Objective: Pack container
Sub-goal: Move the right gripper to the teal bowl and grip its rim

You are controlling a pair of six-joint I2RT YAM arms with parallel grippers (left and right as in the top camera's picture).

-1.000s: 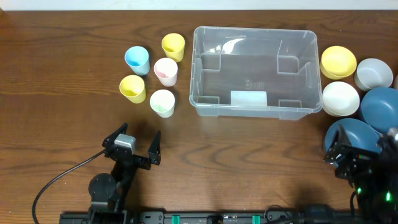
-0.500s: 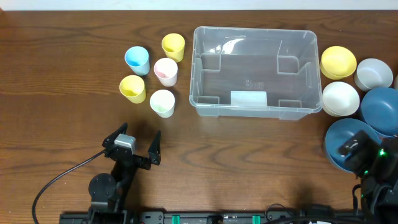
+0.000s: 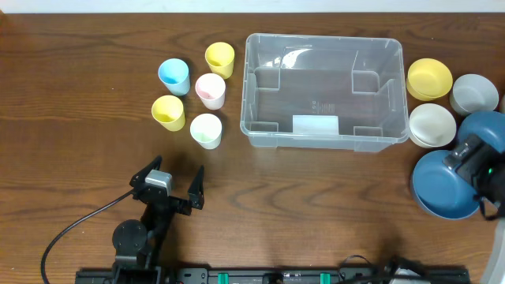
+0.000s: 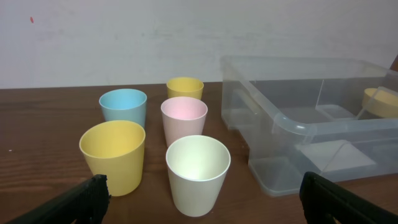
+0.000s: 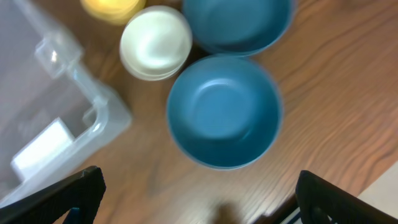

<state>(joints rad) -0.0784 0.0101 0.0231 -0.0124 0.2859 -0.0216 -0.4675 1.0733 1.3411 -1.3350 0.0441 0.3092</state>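
Note:
The clear plastic container (image 3: 322, 134) stands empty at the table's middle back; it also shows in the left wrist view (image 4: 292, 127) and the right wrist view (image 5: 93, 118). Several cups stand to its left: blue (image 3: 173, 76), yellow (image 3: 220, 59), pink (image 3: 211, 91), yellow (image 3: 168, 113) and cream (image 3: 206, 130). My left gripper (image 3: 175, 188) is open and empty near the front edge, facing the cream cup (image 4: 198, 171). My right gripper (image 3: 472, 164) is open and empty, above a large blue bowl (image 5: 224, 112) at the front right.
Bowls sit to the right of the container: yellow (image 3: 429, 79), grey (image 3: 473, 93), white (image 3: 432, 125), a blue one (image 3: 488, 126) and the large blue one (image 3: 438, 185). A cable (image 3: 75, 229) runs from the left arm's wrist.
My right arm has moved from the front right corner down and to the right, and now hangs over the large blue bowl. The left arm has not moved.

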